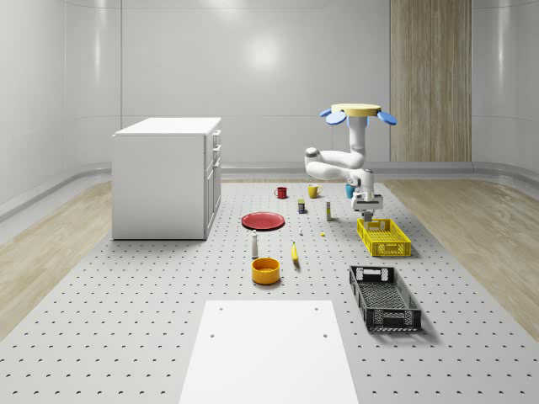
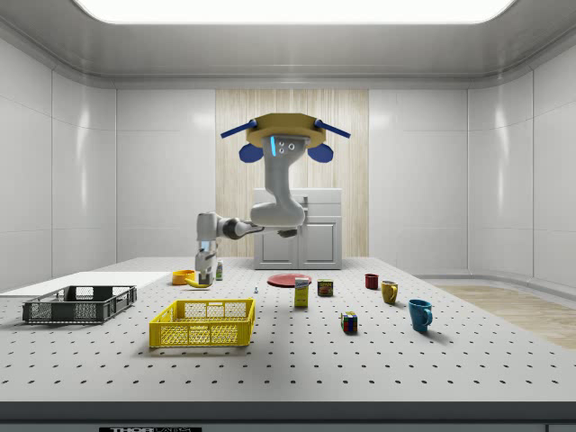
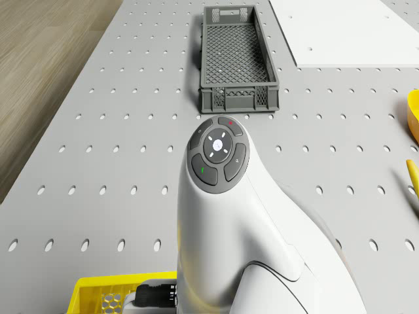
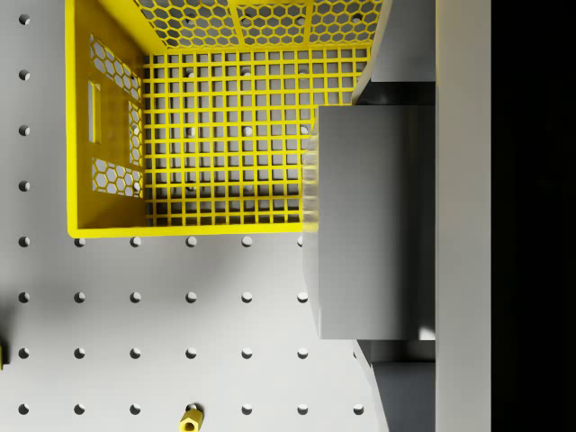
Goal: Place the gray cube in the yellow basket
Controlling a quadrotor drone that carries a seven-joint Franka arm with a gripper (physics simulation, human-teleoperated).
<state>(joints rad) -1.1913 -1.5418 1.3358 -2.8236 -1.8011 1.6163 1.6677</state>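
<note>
Cube (image 4: 369, 220) clamped between jaws; basket (image 4: 108, 193) below.

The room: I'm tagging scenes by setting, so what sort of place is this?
Probably a simulated robotics test lab: a perforated gray table carries a yellow basket, mugs and a white cabinet, with bare panelled walls around.

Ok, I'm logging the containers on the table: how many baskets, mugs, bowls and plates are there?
Baskets: 2 (yellow basket, black basket)
Mugs: 3 (red mug, yellow mug, blue mug)
Bowls: 1 (orange bowl)
Plates: 1 (red plate)
Total: 7
</note>
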